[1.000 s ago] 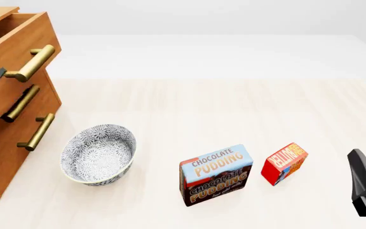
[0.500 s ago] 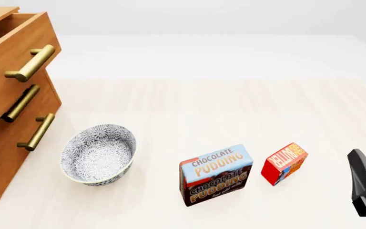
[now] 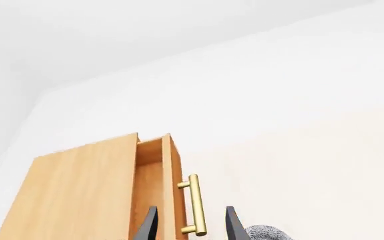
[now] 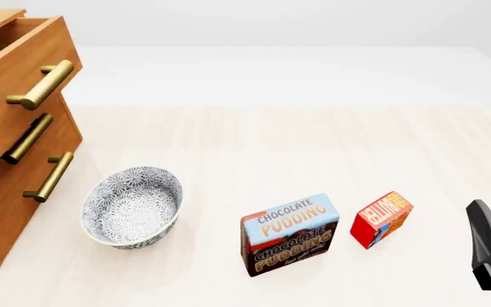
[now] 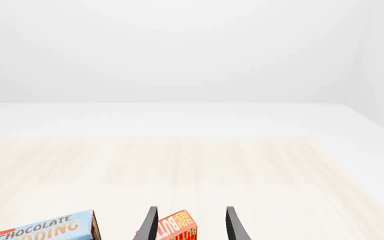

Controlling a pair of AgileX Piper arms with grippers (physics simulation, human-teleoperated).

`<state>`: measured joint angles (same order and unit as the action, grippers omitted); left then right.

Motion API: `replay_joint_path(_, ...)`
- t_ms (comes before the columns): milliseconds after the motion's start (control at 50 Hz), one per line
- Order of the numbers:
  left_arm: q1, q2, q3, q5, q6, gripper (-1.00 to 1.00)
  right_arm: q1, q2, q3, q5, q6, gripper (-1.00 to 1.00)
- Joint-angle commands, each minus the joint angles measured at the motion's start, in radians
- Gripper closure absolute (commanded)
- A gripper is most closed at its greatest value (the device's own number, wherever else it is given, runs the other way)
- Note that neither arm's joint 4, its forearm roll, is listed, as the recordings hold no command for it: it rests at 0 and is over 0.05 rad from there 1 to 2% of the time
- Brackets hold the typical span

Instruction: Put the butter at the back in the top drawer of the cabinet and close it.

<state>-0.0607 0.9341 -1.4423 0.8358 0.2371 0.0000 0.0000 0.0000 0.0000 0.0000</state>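
The butter (image 4: 382,218), a small red box, lies on the table right of the pudding box. In the right wrist view the butter (image 5: 177,228) shows between the fingers of my open right gripper (image 5: 190,225), which is empty. In the front view the right gripper (image 4: 482,217) sits to the right of the butter and nearer the camera. The cabinet (image 4: 7,192) stands at the far left with its top drawer (image 4: 15,70) pulled out. My left gripper (image 3: 190,227) is open and empty. It looks at the top drawer's brass handle (image 3: 195,205) from a short way back. It is out of the front view.
A patterned bowl (image 4: 132,206) sits in front of the cabinet. The Chocolate Pudding box (image 4: 290,233) stands between bowl and butter. Two lower drawers with brass handles (image 4: 28,137) are shut.
A second ago my left gripper was at the top drawer's handle at the front view's left edge. It has since drawn out of that view. The drawer stays open. The right arm is still.
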Motion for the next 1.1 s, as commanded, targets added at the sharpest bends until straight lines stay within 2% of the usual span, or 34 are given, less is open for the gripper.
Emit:
replay_joint_path(20,-0.004,0.047,-0.062,0.048,-0.089,-1.00,0.000,0.000,0.000,0.000,0.000,-1.00)
replay_joint_path(40,-0.034,0.079,-0.066,0.061,-0.147,-1.00,0.000,0.000,0.000,0.000,0.000,-1.00)
replay_joint_path(80,-0.008,0.066,-0.062,0.062,-0.116,-1.00,0.000,0.000,0.000,0.000,0.000,-1.00)
replay_joint_path(100,-0.026,0.087,-0.069,0.075,-0.145,-1.00,0.000,0.000,0.000,0.000,0.000,-1.00)
replay_joint_path(160,-0.007,0.084,-0.097,0.091,-0.135,-1.00,0.000,0.000,0.000,0.000,0.000,-1.00)
replay_joint_path(300,-0.016,0.089,-0.112,0.109,-0.182,-1.00,0.000,0.000,0.000,0.000,0.000,-1.00)
replay_joint_path(320,-0.028,0.101,-0.117,0.121,-0.211,-1.00,0.000,0.000,0.000,0.000,0.000,-1.00)
replay_joint_path(380,0.000,0.092,-0.128,0.127,-0.192,-1.00,0.000,0.000,0.000,0.000,0.000,-1.00)
replay_joint_path(540,-0.006,0.114,-0.162,0.162,-0.222,-1.00,0.000,0.000,0.000,0.000,0.000,-1.00)
replay_joint_path(680,0.032,0.124,-0.192,0.182,-0.221,-1.00,0.000,0.000,0.000,0.000,0.000,-1.00)
replay_joint_path(720,-0.005,0.146,-0.194,0.186,-0.253,-1.00,0.000,0.000,0.000,0.000,0.000,-1.00)
replay_joint_path(940,0.041,0.156,-0.188,0.188,-0.257,-1.00,0.000,0.000,0.000,0.000,0.000,-1.00)
replay_joint_path(1040,0.063,0.148,-0.160,0.171,-0.233,-1.00,0.000,0.000,0.000,0.000,0.000,-1.00)
replay_joint_path(1100,0.061,0.152,-0.170,0.176,-0.247,-1.00,0.000,0.000,0.000,0.000,0.000,-1.00)
